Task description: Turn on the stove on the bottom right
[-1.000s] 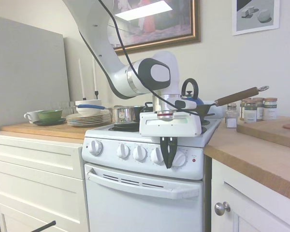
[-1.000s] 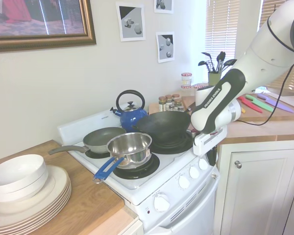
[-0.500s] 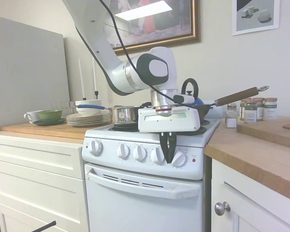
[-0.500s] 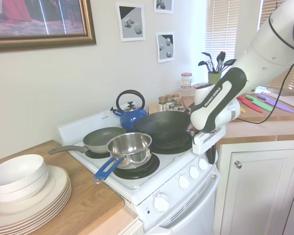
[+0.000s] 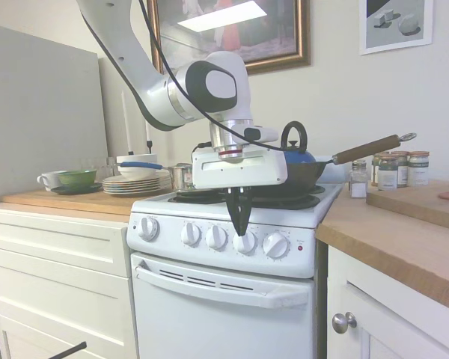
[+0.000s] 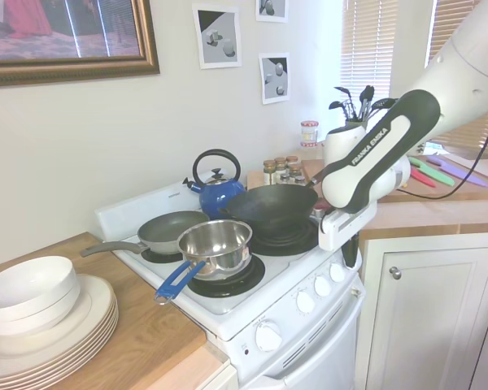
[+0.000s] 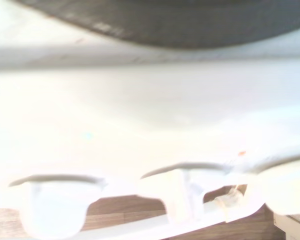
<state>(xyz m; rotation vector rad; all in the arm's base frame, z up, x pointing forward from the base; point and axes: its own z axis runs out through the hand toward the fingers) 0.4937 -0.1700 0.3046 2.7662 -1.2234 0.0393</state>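
- Stove (image 5: 224,299) stands between a white cabinet with drawers (image 5: 56,277) and another white cabinet with a round metal door knob (image 5: 343,322); it is white, with black coil burners on top and five round white knobs (image 5: 216,237) in a row on its front panel.
- A small red light (image 5: 299,248) sits just beside the end knob (image 5: 275,244), on the side of the wooden counter (image 5: 404,247).
- The gripper (image 5: 239,215) hangs with its tips down in front of the panel, just above the fourth knob (image 5: 244,241); its dark fingers (image 5: 237,209) are pressed together with nothing between them, and it does not touch any knob as far as I can see.
- On the burners there are a steel saucepan with a blue handle (image 6: 215,248), a grey frying pan (image 6: 167,231), a black wok (image 6: 272,207) with a wooden handle, and a blue kettle (image 6: 216,188).
- On the counter at the drawer side lies a stack of plates with a white bowl (image 6: 41,313) on it; further back stand a green bowl (image 5: 76,178) and a cup.
- On the other counter, spice jars (image 5: 395,168) stand near the wall, and a cup with cooking utensils (image 6: 355,114) stands by the window blinds.
- A framed painting (image 5: 232,30) and small prints (image 6: 220,34) hang on the pale wall.
- The wrist view is blurred; it shows the white panel and knobs from close.
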